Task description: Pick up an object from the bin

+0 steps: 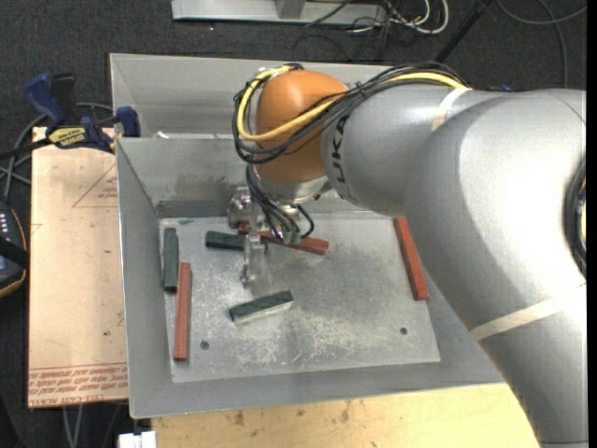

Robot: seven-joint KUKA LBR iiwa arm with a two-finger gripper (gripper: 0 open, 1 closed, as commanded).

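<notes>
From my station I see the arm (466,185) reaching into the bin (140,250) from the right, its orange wrist cover (289,124) hanging over the back half of the floor. The gripper (250,273) points down near the middle of the bin floor, its tip low over bare metal. I cannot tell whether it is released or clenched, and I see nothing held in it.

Three things lie closest to it. A short dark green block (224,242) lies just beside it towards the left wall. A reddish-brown stick (306,245) lies just beside it towards the right wall. A grey-green block (261,306) lies tilted near it, towards the front edge.

Further off, a dark green bar (170,258) lies along the left wall, with a long red bar (182,311) just beside it, running towards the front left corner. Another red bar (410,259) lies along the right wall, well apart from the gripper.
</notes>
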